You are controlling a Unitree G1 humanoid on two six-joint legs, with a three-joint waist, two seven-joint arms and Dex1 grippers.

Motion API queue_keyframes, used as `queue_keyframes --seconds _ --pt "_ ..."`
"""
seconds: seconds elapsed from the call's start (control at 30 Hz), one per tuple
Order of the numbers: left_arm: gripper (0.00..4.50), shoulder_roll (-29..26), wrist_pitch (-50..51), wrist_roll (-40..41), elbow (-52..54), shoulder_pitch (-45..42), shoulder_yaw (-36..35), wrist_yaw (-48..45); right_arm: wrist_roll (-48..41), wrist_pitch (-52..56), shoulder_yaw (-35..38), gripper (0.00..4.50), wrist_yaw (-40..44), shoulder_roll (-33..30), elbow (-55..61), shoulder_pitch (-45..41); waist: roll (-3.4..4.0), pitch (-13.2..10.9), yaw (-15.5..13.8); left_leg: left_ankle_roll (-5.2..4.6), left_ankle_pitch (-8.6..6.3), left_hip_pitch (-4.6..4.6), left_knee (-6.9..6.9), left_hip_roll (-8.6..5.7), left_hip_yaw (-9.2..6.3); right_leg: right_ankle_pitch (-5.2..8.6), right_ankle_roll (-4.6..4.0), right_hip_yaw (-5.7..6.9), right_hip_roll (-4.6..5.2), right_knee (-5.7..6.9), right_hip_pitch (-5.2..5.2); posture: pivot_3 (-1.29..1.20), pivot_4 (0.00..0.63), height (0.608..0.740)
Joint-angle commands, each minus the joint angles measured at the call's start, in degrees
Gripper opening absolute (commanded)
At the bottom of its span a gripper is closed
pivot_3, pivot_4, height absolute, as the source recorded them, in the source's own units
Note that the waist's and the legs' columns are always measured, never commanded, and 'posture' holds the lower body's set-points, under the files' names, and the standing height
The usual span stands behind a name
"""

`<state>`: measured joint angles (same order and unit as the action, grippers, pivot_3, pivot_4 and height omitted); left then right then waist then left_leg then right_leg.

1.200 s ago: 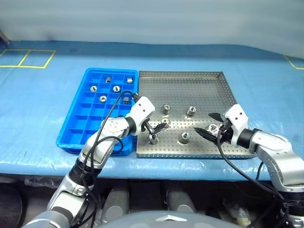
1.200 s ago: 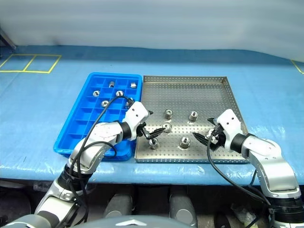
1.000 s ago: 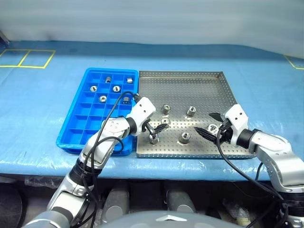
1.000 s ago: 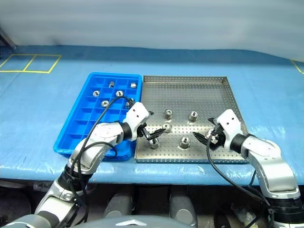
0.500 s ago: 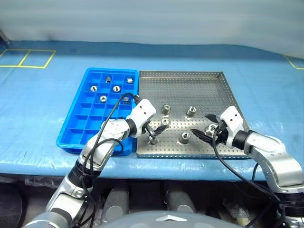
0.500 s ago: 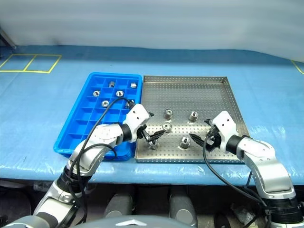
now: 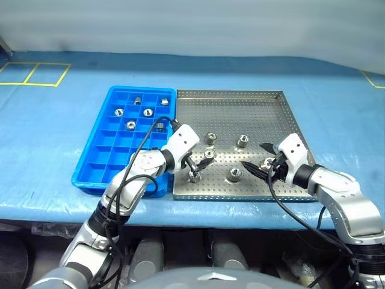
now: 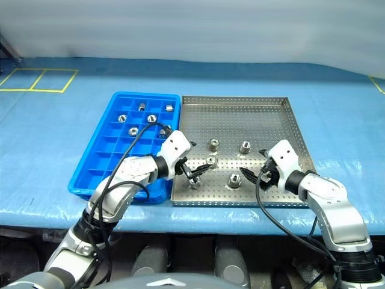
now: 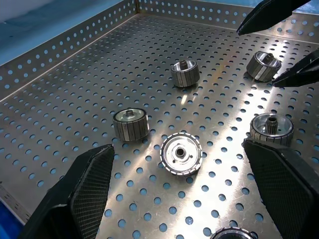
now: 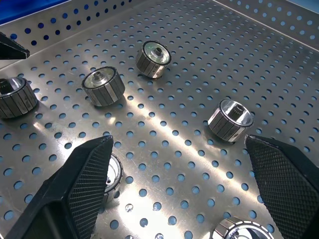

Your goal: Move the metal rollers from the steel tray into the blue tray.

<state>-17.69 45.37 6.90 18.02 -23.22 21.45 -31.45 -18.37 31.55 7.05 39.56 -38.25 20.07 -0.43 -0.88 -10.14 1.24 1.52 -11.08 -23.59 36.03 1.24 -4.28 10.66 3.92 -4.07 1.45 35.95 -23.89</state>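
My left gripper (image 7: 200, 165) and right gripper (image 7: 260, 162) both hang spread and empty over the steel tray (image 7: 234, 102), each straddling one of the metal rollers (image 7: 234, 174) lying loose there. I judge a slanted closing could nudge a roller sideways so it rolls away, and the blue tray (image 7: 96, 156) beside it would gain nothing.

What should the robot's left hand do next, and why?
Probably ease the left gripper down and close it on the metal roller between its open fingers. That roller sits in the steel tray, right beside the blue tray it belongs in.
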Motion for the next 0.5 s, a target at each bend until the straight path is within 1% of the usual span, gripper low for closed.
queue_keyframes --seconds 0.03,0.23,0.5 --pt "4.50 -2.4 2.1 -1.5 3.4 -0.5 2.0 -0.2 0.1 -1.4 0.6 4.47 -0.7 0.5 1.6 0.6 0.00 0.0 0.0 0.00 0.00 0.00 0.00 0.00 0.00 0.00 0.00 0.00 0.00 0.01 0.00 0.04 0.150 0.740" --pt "4.50 -5.5 3.4 -3.9 4.4 -1.3 7.1 -1.1 0.8 -2.4 -0.3 4.47 -1.5 1.3 0.9 0.3 0.00 0.0 0.1 0.00 0.00 0.00 0.01 0.00 0.01 0.00 0.00 -0.01 0.01 0.01 0.00 0.04 0.150 0.740" --pt "4.50 -7.5 4.0 -6.2 3.1 -1.5 11.3 -2.3 1.3 -3.0 -0.6 4.47 -1.7 1.6 0.5 -0.1 0.00 0.0 0.1 0.00 0.00 0.01 0.00 0.01 0.01 0.00 0.00 -0.01 0.01 0.01 -0.01 0.05 0.150 0.740"
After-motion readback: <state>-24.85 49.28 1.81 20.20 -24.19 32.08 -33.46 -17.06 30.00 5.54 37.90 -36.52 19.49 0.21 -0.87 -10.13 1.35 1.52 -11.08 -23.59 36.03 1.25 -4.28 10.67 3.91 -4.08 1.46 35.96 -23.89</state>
